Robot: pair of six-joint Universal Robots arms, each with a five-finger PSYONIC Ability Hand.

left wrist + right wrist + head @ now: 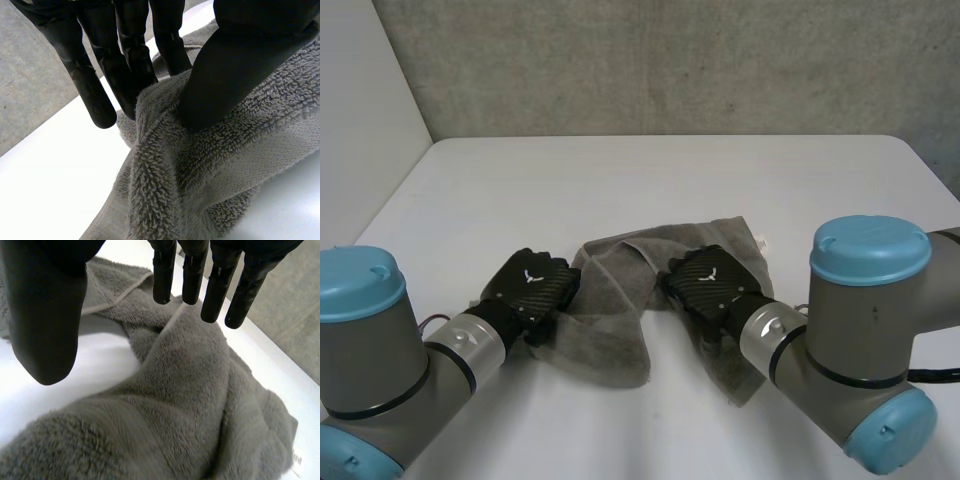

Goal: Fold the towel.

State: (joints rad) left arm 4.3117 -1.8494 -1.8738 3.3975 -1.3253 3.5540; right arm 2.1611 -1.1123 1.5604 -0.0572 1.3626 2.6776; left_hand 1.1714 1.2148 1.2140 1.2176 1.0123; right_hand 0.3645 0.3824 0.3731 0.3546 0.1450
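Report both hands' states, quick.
Left hand: shut on the towel, a fold pinched between thumb and fingers.
Right hand: open over the towel, holding nothing.

Lab or test cell: bare white table (620, 180) against raw concrete wall (670, 60), plain white side panel (360, 90).

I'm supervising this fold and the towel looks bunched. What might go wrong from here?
The towel lies crumpled, so folding now may trap wrinkles. The left robot hand pinches just a thick ridge at its edge, which might slip free. The right robot hand is open above it, so a lift could be one-sided.
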